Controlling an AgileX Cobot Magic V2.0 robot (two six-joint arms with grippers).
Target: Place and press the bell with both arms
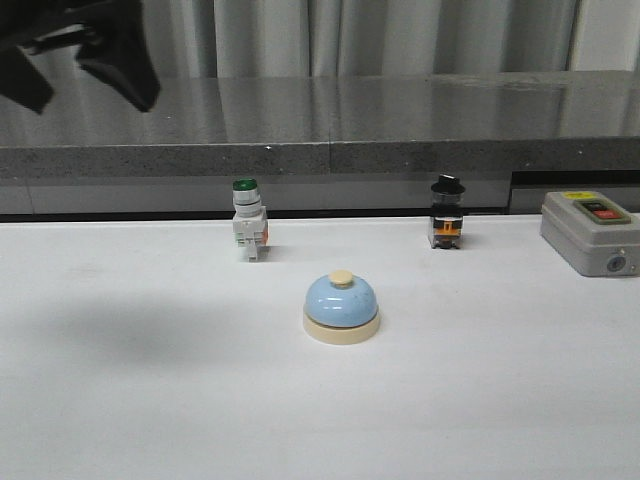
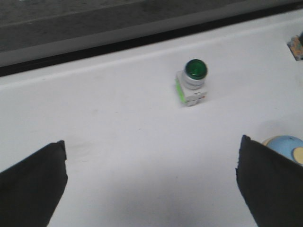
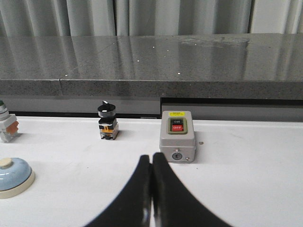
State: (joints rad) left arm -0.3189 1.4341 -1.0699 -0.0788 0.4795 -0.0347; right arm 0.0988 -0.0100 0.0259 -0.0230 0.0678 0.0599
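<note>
Bell (image 1: pixel 341 307) sat upright mid-surface (image 1: pixel 150 400), green switch (image 1: pixel 248 230) at its 11 o'clock. Left fingers (image 2: pixel 33 184) spread wide, empty, bell beside one. Right fingers (image 3: pixel 163 189) pressed together, suited to pressing knob squarely from above.

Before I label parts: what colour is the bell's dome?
Light blue on the bell, with a cream knob and base; clearest in the front view.

Lab test bench, white table (image 1: pixel 120 400), grey stone ledge (image 1: pixel 400 120) (curtained behind), industrial switch box (image 1: pixel 590 232)
</note>
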